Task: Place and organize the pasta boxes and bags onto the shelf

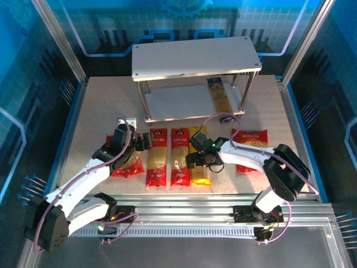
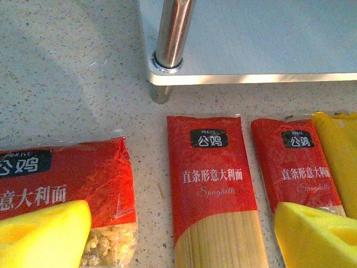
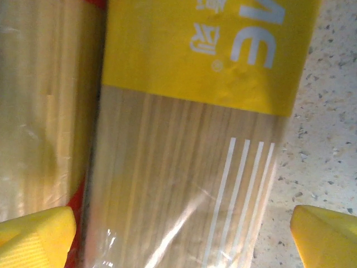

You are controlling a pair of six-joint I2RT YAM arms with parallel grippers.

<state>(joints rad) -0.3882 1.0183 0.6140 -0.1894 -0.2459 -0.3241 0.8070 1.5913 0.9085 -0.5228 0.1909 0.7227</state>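
The shelf (image 1: 167,60) stands at the back, and a dark blue pasta box (image 1: 218,95) lies on its lower board (image 2: 251,39). Two red pasta boxes (image 1: 157,157) (image 1: 179,157) and a yellow one (image 1: 200,174) lie side by side on the table. One red bag (image 1: 127,166) lies left, another (image 1: 249,146) right. My left gripper (image 2: 181,240) is open above the left red box (image 2: 215,184), its fingers (image 2: 44,234) over the bag (image 2: 61,178) and the second red box (image 2: 295,162). My right gripper (image 3: 181,240) is open, straddling the yellow box (image 3: 189,139).
A silver shelf leg (image 2: 173,33) stands just beyond the left red box. The speckled table (image 1: 95,111) has metal frame posts at its sides and a rail along the near edge (image 1: 184,201).
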